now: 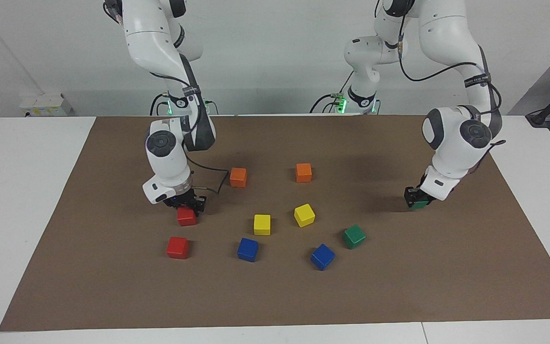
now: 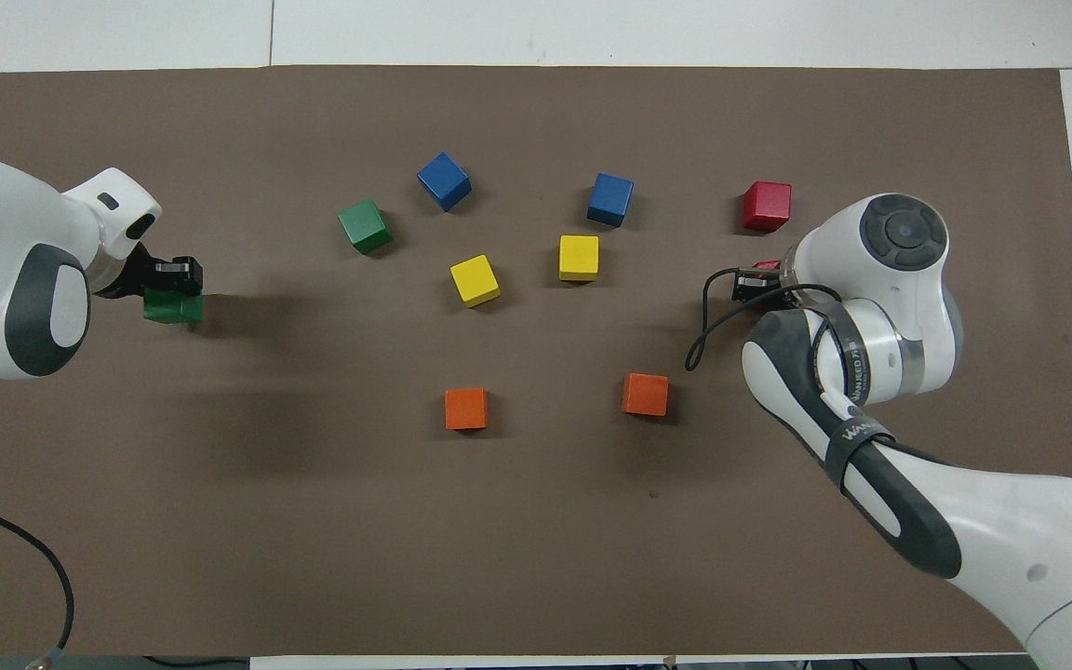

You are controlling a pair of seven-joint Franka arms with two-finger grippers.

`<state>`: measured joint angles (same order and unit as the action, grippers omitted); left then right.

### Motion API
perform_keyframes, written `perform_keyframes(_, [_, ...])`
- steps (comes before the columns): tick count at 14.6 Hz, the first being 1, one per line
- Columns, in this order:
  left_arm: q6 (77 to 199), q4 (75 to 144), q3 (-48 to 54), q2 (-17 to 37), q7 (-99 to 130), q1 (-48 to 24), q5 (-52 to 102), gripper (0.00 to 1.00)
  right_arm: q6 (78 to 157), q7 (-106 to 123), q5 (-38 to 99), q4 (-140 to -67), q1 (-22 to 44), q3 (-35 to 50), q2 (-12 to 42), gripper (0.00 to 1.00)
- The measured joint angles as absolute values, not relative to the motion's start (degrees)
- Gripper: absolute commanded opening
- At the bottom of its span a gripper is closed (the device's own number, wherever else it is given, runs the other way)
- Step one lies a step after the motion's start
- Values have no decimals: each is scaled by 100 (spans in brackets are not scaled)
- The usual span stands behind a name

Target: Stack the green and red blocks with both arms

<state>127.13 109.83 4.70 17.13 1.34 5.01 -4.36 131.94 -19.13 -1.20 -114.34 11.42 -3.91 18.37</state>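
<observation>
We've got bare brown mat [image 1: 275, 296] along the edge farthest from the robots, and between the orange cubes [image 1: 238, 177] and the bases. The mid-table cluster of yellow cubes [image 1: 262, 224] and blue cubes [image 1: 248, 249] blocks low passes.

Orange cubes [image 1: 238, 177], yellow cubes [image 1: 262, 224], blue cubes [image 1: 248, 249] — on brown mat [image 1: 275, 296]

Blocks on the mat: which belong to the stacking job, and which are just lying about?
Job:
- green block in left gripper
- loose green block
- red block under right gripper
- loose red block

Lying about:
- orange blocks
- yellow blocks
- blue blocks
</observation>
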Motion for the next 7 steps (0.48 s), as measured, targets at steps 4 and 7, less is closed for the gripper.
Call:
perform_keyframes(4, [12969, 10985, 487, 1925, 95, 590, -436, 28, 12821, -867, -60, -11143, 265, -414, 1673, 0])
perform_keyframes(7, [13116, 11025, 501, 1959, 95, 591, -436, 100, 13038, -798, -18, -11199, -6, -418, 1743, 0])
